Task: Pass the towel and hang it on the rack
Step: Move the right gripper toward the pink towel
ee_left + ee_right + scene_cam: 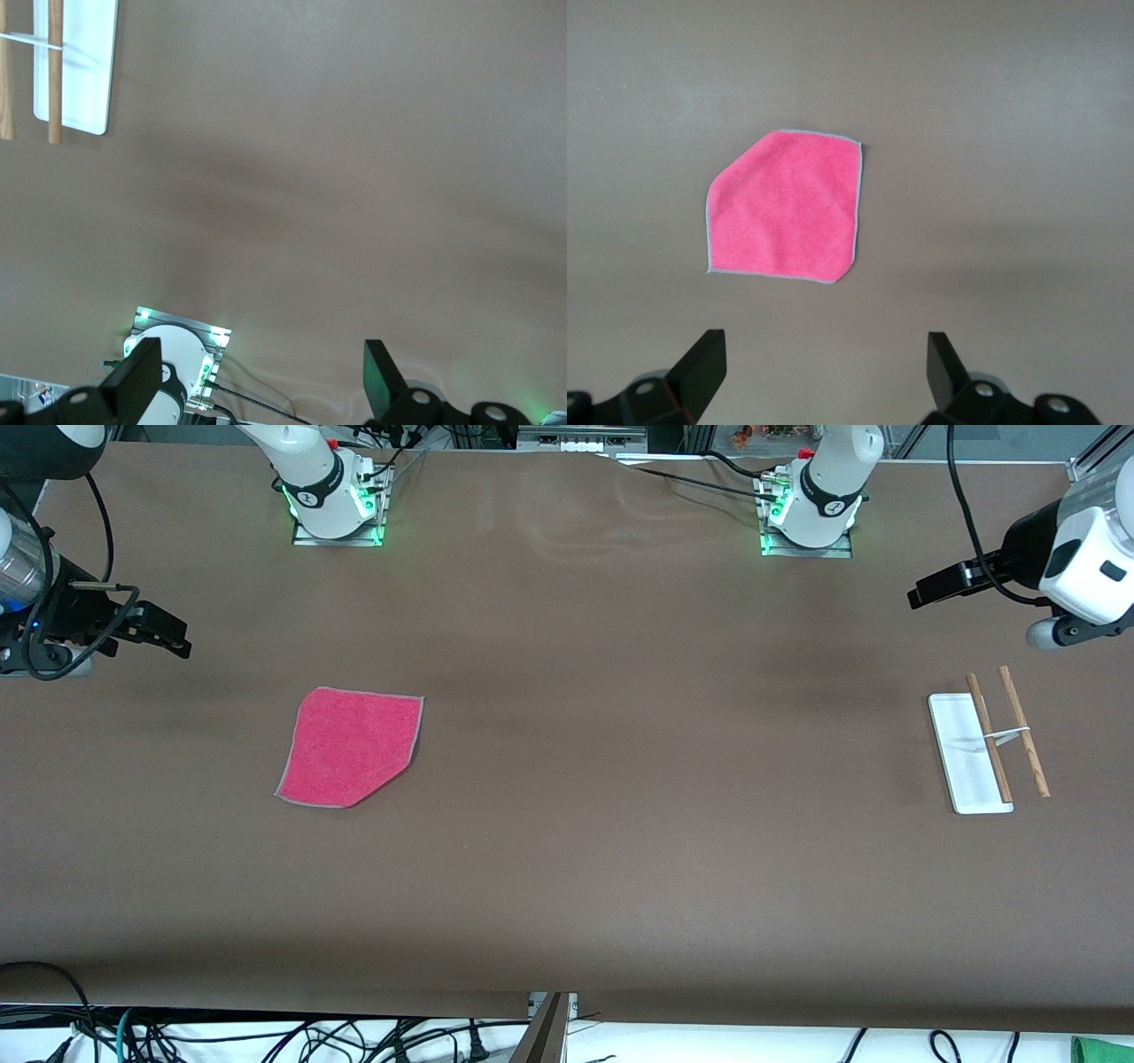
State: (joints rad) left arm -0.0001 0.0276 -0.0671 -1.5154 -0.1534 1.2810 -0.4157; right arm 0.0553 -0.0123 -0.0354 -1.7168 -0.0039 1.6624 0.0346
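the brown table is lying mostly bare between the two arms, with the task's things sitting at its two ends. the towel is lying flat, pink face up, toward the right arm's end, and one corner looks folded under, so a pinch at an edge seems likely. the right gripper is hovering with its fingers spread wide apart and nothing between them, the towel a little way ahead of its tips and below it, probably lining up for the pick. the rack is standing toward the left arm's end, its white base on the table and two wooden rods running along it. the left gripper is waiting near the rack, fingers likewise spread and empty, presumably placed to receive the towel.
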